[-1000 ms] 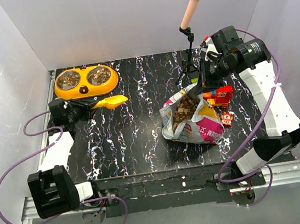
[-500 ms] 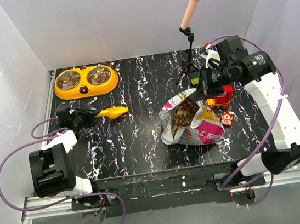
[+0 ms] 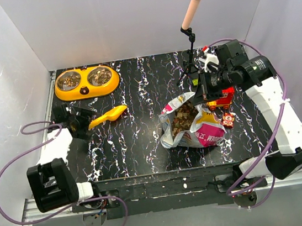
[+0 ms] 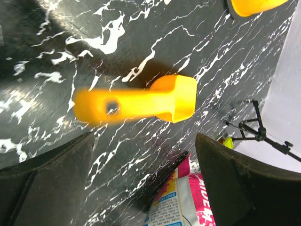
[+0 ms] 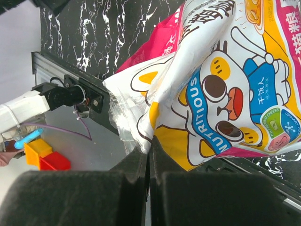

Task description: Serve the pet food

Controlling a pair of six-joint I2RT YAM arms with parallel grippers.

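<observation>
The pet food shows as brown kibble (image 3: 182,114) in the open mouth of the printed bag (image 3: 195,132), which stands right of centre. More kibble fills both wells of the yellow double bowl (image 3: 86,81) at the back left. My right gripper (image 3: 203,91) is shut on the bag's far rim; the wrist view shows the jaws (image 5: 149,149) pinching the bag's edge (image 5: 225,89). A yellow scoop (image 3: 108,116) is falling to the table, its handle toward my left gripper (image 3: 79,126). That gripper (image 4: 146,174) is open, and the scoop (image 4: 136,101) is beyond its fingertips, not between them.
A microphone on a black tripod stand (image 3: 190,57) rises at the back right, just behind the bag. Colourful toy bricks (image 3: 222,99) sit against the bag's right side. White walls enclose the black marbled table (image 3: 138,142) on three sides.
My left gripper has opened and let go of the scoop, which is still falling to the table. The right gripper has shifted a little left, keeping hold of the bag's rim.
</observation>
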